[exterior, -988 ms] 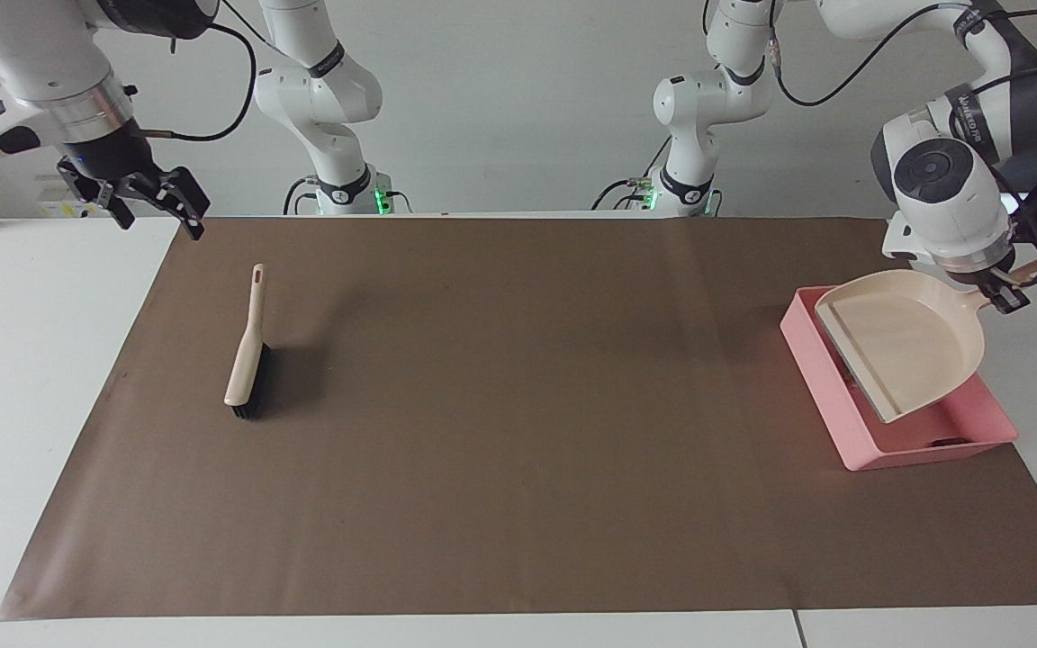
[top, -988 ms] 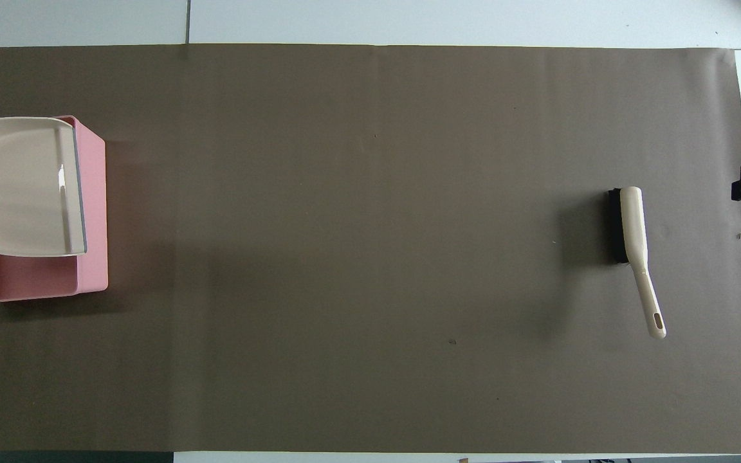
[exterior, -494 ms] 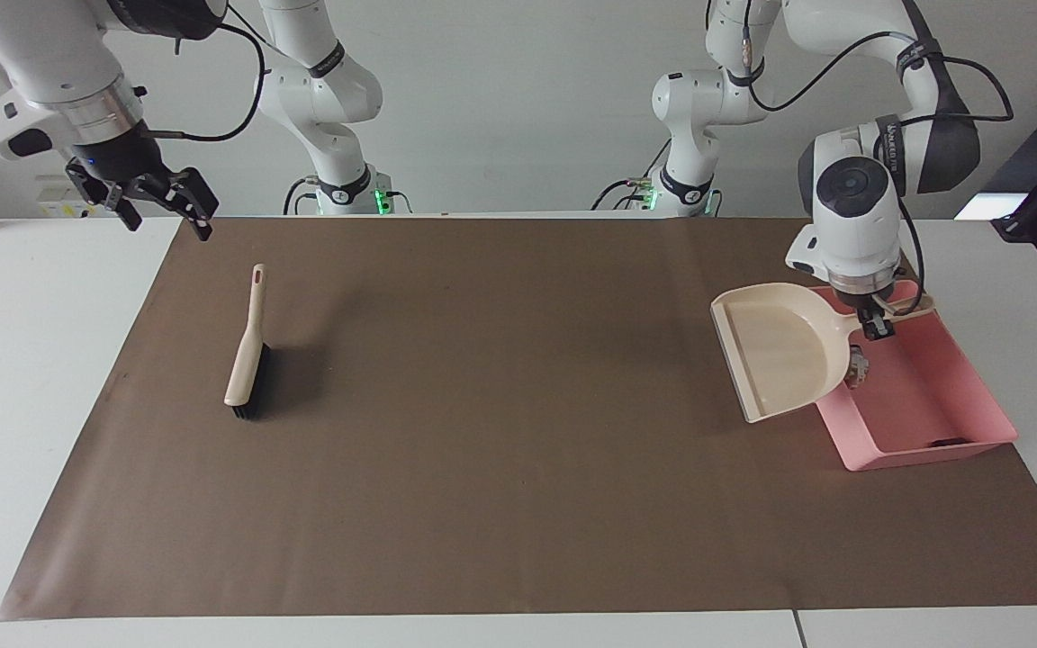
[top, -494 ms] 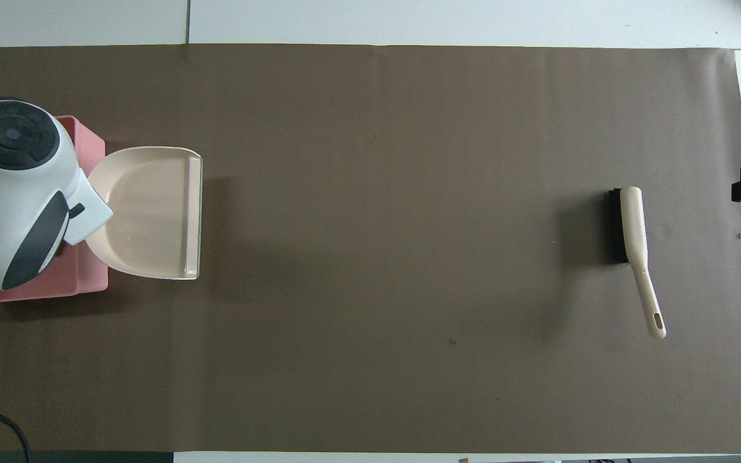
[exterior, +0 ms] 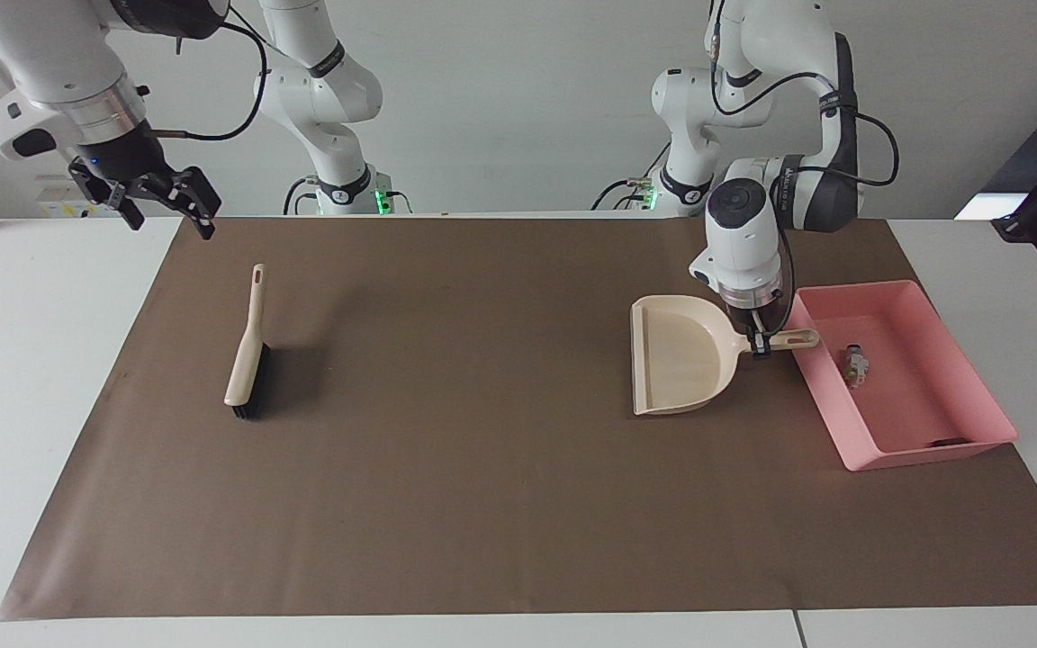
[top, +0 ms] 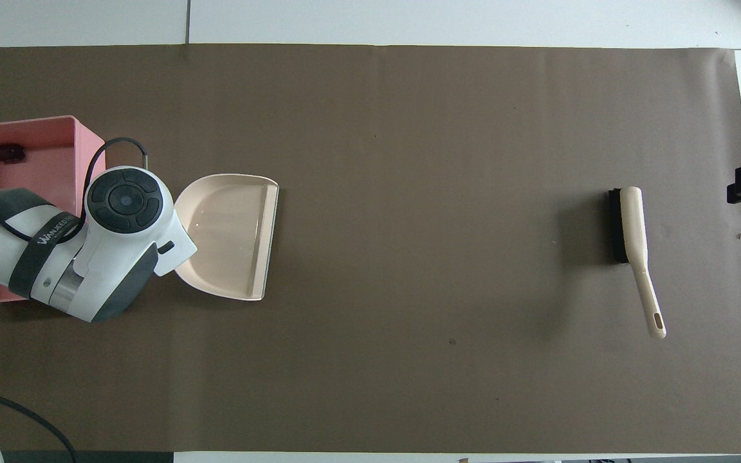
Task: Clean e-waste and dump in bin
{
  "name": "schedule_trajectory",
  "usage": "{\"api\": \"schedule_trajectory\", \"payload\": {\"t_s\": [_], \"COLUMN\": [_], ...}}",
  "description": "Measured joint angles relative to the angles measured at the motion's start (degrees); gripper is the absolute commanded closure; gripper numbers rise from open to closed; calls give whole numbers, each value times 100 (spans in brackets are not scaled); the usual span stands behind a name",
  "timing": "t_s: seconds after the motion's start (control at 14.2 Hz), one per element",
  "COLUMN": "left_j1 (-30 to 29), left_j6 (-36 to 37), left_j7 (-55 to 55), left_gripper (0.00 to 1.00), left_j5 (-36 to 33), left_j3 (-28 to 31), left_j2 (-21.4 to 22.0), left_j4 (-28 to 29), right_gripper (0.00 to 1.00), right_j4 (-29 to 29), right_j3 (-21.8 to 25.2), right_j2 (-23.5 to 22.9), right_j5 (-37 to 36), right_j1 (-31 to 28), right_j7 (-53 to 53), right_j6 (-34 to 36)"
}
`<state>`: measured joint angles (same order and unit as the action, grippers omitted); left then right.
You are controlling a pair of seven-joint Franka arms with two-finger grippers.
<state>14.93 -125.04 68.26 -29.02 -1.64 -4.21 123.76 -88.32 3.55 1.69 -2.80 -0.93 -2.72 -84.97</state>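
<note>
— Moved off the bin (exterior: 978, 396) since half a second ago, the beige dustpan (exterior: 676, 355) now sits low over the brown mat (exterior: 482, 504), just beside the pink tray, toward the left arm's end. Who's carrying it?

— That's the left gripper (exterior: 759, 345), fingers clamped on the dustpan's handle where it joins the pan (from overhead the arm's wrist hides the grip itself). The pan looks emptied.

— And the e-waste?

— Inside the bin: a pale blocky piece (exterior: 857, 366) lies on its floor near the wall closest to the dustpan, and a dark bit (top: 6, 153) rests in the bin's corner farthest from the robots.

— What about the other arm?

— Waiting. The right gripper (exterior: 163, 205) hangs over the mat's corner, well apart from the bin, fingers spread and holding nothing. The brush (exterior: 247, 360) lies flat on the mat at that same end, handle pointing toward the robots.
</note>
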Motion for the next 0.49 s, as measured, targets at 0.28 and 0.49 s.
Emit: {"api": "schedule_trajectory", "payload": {"t_s": [0.28, 0.49], "left_j1": [0, 0], "left_j6": [-490, -624], "left_j7": [-35, -35], "left_gripper": [99, 75], "left_j5": [0, 0], "left_j3": [14, 14], "left_j2": [0, -1], "left_j4": [280, 393], "right_gripper": [1, 1], "right_j4": [0, 0], "right_j3": [-1, -2], "right_j2": [1, 1], "right_j5": [0, 95], "right_j1": [11, 26], "right_j7": [162, 167], "right_j6": [0, 0]}}
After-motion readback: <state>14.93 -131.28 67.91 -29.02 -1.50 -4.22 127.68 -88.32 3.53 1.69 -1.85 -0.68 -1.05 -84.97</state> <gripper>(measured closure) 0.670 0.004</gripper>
